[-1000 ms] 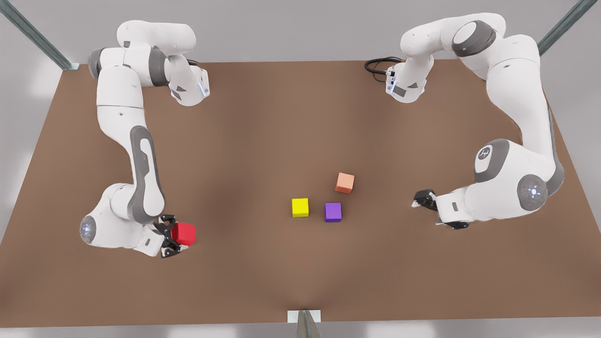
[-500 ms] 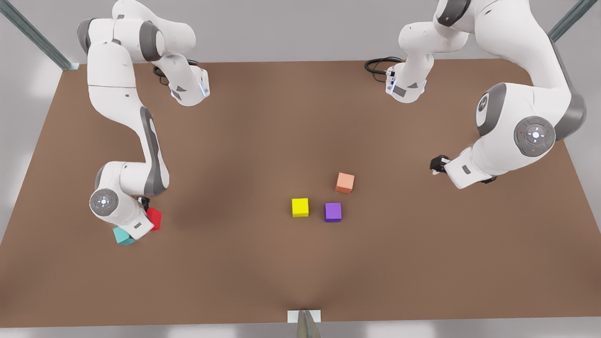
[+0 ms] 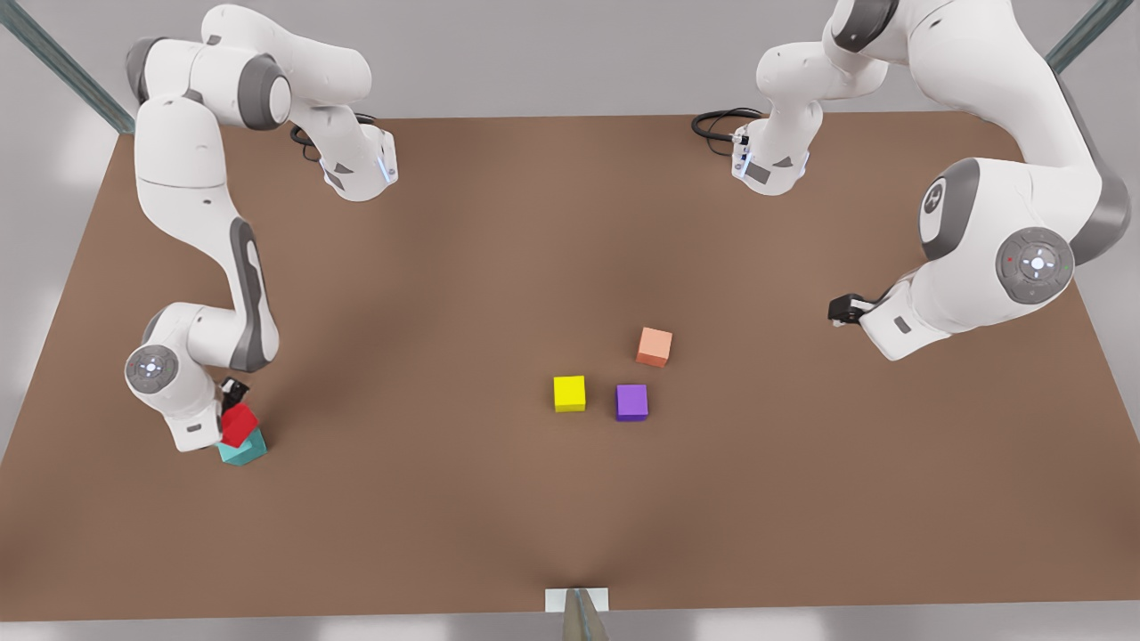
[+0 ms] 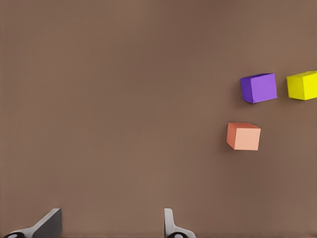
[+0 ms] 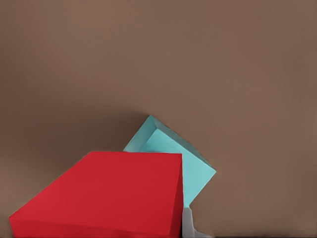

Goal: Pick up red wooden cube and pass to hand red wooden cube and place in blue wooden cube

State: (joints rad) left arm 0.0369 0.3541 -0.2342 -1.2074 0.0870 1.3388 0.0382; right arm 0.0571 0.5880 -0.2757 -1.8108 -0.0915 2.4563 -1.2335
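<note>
The right gripper [image 3: 233, 402], on the front view's left, is grasping the red wooden cube [image 3: 239, 424] between its fingers. It is holding this cube tilted, directly over the blue wooden cube [image 3: 244, 450], which is lying on the brown table [image 3: 499, 249]. In the right wrist view the red wooden cube [image 5: 106, 193] is covering a part of the blue wooden cube [image 5: 176, 158], and one pale fingertip [image 5: 188, 225] is showing beside the red one. I cannot tell if the two cubes are touching. Nothing is standing between them, and the table just around this gripper is carrying no other cube.

Well apart from this gripper, toward the middle of the table, three cubes are lying near each other: the yellow cube [image 3: 570, 393], the purple cube [image 3: 631, 401] just beside it, and the pale orange cube [image 3: 655, 346] a little behind them.

The left gripper [image 3: 844, 310], on the front view's right, is waiting above the table, well apart from all cubes. In the left wrist view its fingers [image 4: 168, 225] are standing spread and are gripping nothing; the same three cubes are lying ahead of it.
</note>
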